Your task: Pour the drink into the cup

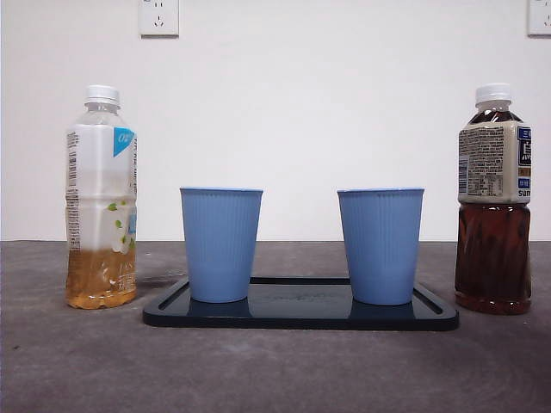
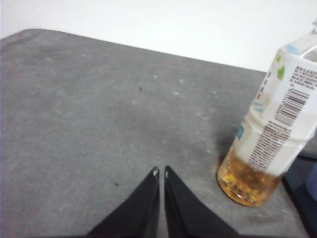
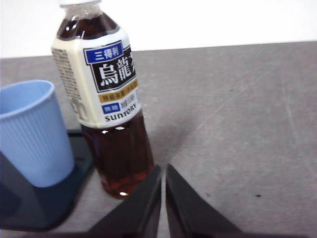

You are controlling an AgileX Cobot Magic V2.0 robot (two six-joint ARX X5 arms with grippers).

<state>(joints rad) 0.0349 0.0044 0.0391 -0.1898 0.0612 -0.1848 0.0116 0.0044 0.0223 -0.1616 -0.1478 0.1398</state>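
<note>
A dark gray table [image 1: 77, 361] is extending across the scene, its surface showing faint pale scuffs and small dark specks. A plain white wall [image 1: 327, 103] is rising behind it. Two white power sockets are sitting high on that wall: one socket [image 1: 158, 17] at upper left, another [image 1: 540, 17] at the upper right edge.

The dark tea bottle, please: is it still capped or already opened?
Capped: the dark tea bottle stands upright with its white cap on.
</note>
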